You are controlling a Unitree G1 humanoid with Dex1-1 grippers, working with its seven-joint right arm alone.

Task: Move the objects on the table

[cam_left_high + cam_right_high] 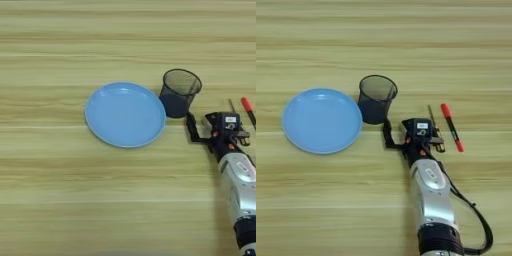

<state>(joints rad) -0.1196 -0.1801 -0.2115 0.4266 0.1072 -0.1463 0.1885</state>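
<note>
Left eye: the plank table [60, 200] fills everything; the plate [125, 114] lies mid-table, the cup [179, 93] touching its right rim. Right eye: my gripper [408, 135] sits just below the cup, fingers spread, holding nothing; the tool [451, 127] lies beside it, toward the right edge.

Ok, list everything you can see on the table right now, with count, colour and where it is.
plate: one, light blue, left of centre, empty
mesh cup: one, dark, upright, at the plate's right edge
pen-like tool: one, red cap and tip with a black shaft, lying right of the gripper
thin rod: one, dark, beside the red tool
table: one, light wood
right gripper: one, black fingers, just below-right of the cup
forearm: one, silver, entering from the bottom edge
</note>
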